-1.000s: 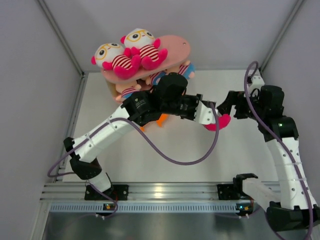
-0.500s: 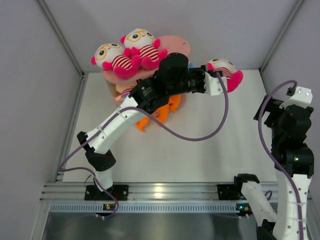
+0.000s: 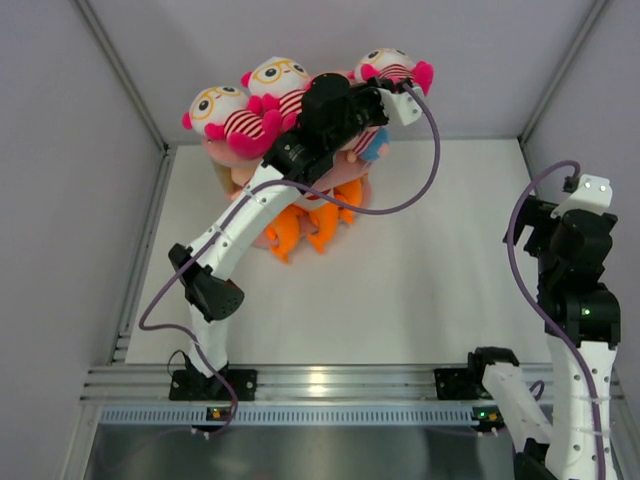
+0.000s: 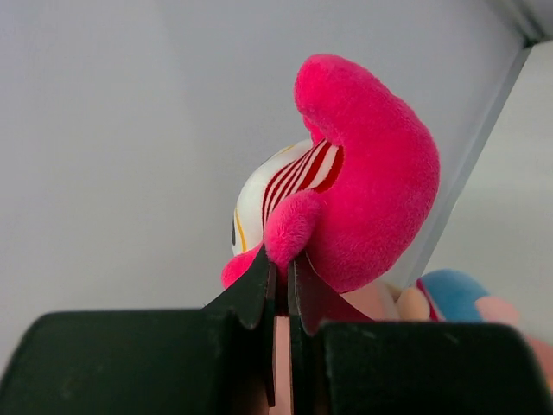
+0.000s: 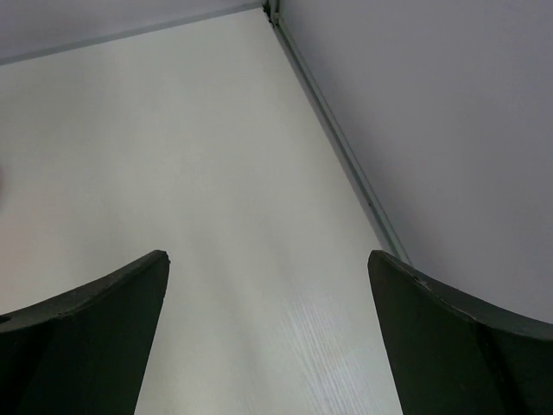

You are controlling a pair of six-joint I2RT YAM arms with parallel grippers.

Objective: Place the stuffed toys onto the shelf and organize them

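My left gripper [image 3: 393,86] is shut on a pink limb of a white-headed, yellow-goggled doll [image 3: 392,66] and holds it at the right end of the pink shelf's top board [image 3: 226,153]. In the left wrist view the jaws [image 4: 281,264] pinch that doll's limb [image 4: 363,173]. Two more goggled dolls [image 3: 222,115] [image 3: 277,85] lie on the top board. A peach doll in blue pants [image 3: 370,146] [image 4: 454,294] sits on a lower tier. Orange fish [image 3: 300,226] lie at the shelf's bottom. My right gripper [image 3: 527,220] [image 5: 268,259] is open and empty over the table at the right.
The shelf stands at the back of the white table [image 3: 420,270], near the rear wall. Grey walls close in the left, right and back. My left arm [image 3: 240,225] stretches diagonally over the shelf's front. A metal rail [image 3: 320,385] runs along the near edge.
My left arm has carried the goggled doll from mid-table up and back to the shelf's top right end. My right arm has drawn back to the right side, open.
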